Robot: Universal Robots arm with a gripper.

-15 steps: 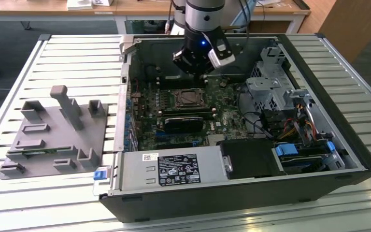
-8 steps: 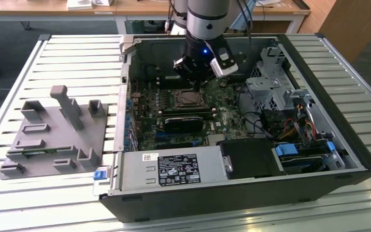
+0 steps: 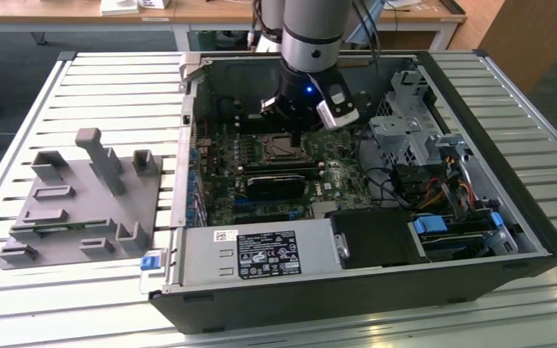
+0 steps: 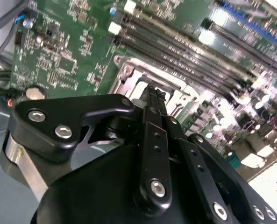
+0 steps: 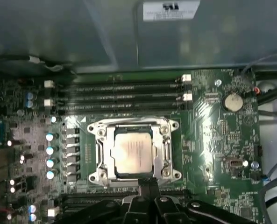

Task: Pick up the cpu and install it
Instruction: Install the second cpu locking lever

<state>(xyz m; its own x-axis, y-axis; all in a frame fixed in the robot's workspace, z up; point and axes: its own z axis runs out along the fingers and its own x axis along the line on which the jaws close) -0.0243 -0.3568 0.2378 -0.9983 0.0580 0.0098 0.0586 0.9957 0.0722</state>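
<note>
Already seated, the cpu [image 5: 134,156] is seen lying flat inside the socket frame [image 5: 169,148] at the centre of the first wrist view, its pale metal top facing up and bordered on all sides by the silver bracket. Nothing is held against it; the gripper [image 5: 150,186] is seen at the lower middle of that frame, its black fingers drawn together into a narrow tip just beside the socket's near edge and apart from the chip. In the second wrist view the gripper [image 4: 153,93] is shown from behind, the fingers [image 4: 152,116] closed on each other with nothing between them, pointing toward the same socket frame [image 4: 129,70]. Four dark memory slots [image 5: 124,95] are lined up beyond the socket on the green motherboard [image 5: 217,135], and a round coin battery [image 5: 231,101] is seen toward the right of the frame. In the exterior view the arm [image 3: 312,43] is lowered into the open computer case [image 3: 510,225] at upper centre, with the gripper [image 3: 293,125] poised just above the socket. A grey fixture tray [image 3: 80,196] is placed on the slatted table [image 3: 27,87] at the exterior view's left.
</note>
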